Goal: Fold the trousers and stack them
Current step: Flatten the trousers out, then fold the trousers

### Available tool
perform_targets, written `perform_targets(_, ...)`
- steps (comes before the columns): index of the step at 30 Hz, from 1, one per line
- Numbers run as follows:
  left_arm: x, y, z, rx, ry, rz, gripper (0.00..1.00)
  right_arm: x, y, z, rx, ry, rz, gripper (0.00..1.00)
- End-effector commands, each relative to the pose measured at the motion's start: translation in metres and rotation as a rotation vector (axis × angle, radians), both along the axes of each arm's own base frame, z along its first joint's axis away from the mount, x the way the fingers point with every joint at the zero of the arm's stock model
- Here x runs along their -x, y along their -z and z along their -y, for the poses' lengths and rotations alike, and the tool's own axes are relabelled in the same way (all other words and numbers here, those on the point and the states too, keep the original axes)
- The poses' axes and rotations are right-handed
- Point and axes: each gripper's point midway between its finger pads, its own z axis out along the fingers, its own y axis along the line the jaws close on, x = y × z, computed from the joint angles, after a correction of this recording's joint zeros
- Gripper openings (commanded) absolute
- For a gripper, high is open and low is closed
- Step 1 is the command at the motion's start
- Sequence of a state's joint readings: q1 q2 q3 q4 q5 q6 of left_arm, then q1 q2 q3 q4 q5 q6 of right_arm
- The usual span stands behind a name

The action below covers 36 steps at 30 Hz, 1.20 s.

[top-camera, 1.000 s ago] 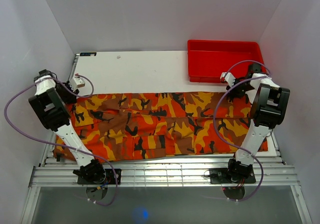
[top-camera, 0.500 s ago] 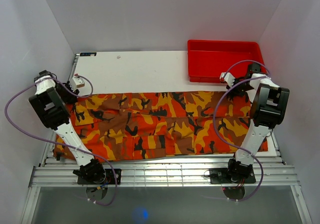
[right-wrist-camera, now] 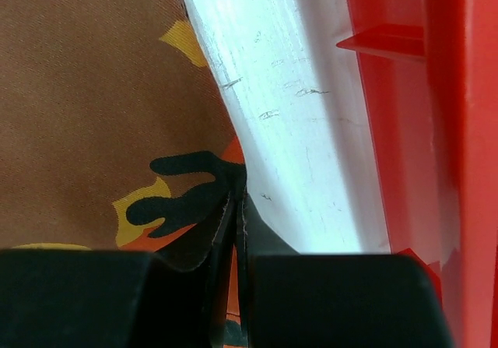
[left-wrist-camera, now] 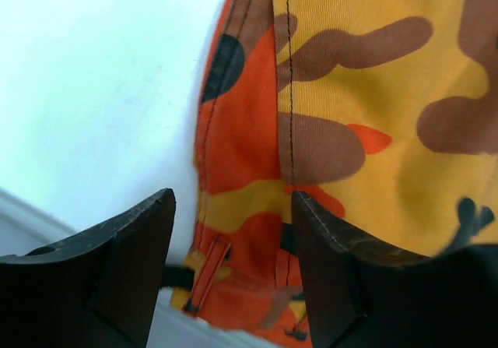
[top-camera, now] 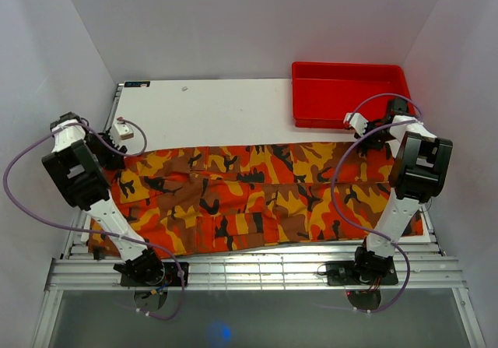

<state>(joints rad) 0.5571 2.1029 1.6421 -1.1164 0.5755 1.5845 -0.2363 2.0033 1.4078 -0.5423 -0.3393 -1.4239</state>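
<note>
On the white bench (top-camera: 226, 110), the camo trousers (top-camera: 257, 196) lie spread flat, running L to R across the near half. Their long axis is parallel w/ the near edge. The cloth reaches from beside the L arm to just past the R arm, and its near edge hangs slightly over the front of the bench. The print is orange, yellow, red and dark brown patches. A lengthwise seam or fold line shows across the middle.

L tool (left-wrist-camera: 233, 200) is at the far-L corner of the trousers w/ its jaws apart and nothing between them. Wrist view shows the cloth edge below the gap, a stitched seam running away from the camera and a small belt-loop-like strap (left-wrist-camera: 206, 274) near the fingers. Can't tell if the fingertips touch the cloth.

R tool (right-wrist-camera: 238, 196) is at the far-R corner w/ its jaws closed, pinching the trousers' far edge. A black patch sits right at the tips and orange cloth shows in the slit between the fingers.

The red plastic tray (top-camera: 348, 66) sits at the far-R corner of the bench, just beyond the R tool. A strip of bare bench lies between the tray wall and the cloth edge.
</note>
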Motion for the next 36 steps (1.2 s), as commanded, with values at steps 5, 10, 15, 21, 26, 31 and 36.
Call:
perform_targets(5,-0.017,-0.119,0.001,-0.012,-0.033,0.278,0.74,-0.006,-0.026,0.007,0.041,0.001,0.075,0.08)
perform_targets(10,-0.024,-0.128,-0.012,-0.035,-0.011,0.274,0.73,-0.005,-0.026,0.008,0.047,-0.005,0.082,0.08)
perform_targets(15,-0.033,-0.097,-0.034,-0.025,-0.009,0.202,0.67,-0.006,-0.026,0.01,0.054,0.0,0.081,0.08)
perform_targets(21,-0.022,-0.04,-0.042,-0.013,0.034,0.05,0.66,-0.007,-0.028,0.011,0.067,0.002,0.082,0.08)
perform_targets(26,-0.002,-0.003,-0.042,-0.013,0.066,-0.059,0.66,-0.009,-0.029,0.013,0.072,0.006,0.082,0.08)
perform_targets(31,-0.001,0.032,-0.051,-0.046,0.031,-0.098,0.66,-0.01,-0.028,0.014,0.068,0.009,0.077,0.08)
perform_targets(36,-0.001,0.042,-0.052,-0.059,0.029,-0.109,0.52,-0.009,-0.029,0.014,0.073,0.013,0.075,0.08)
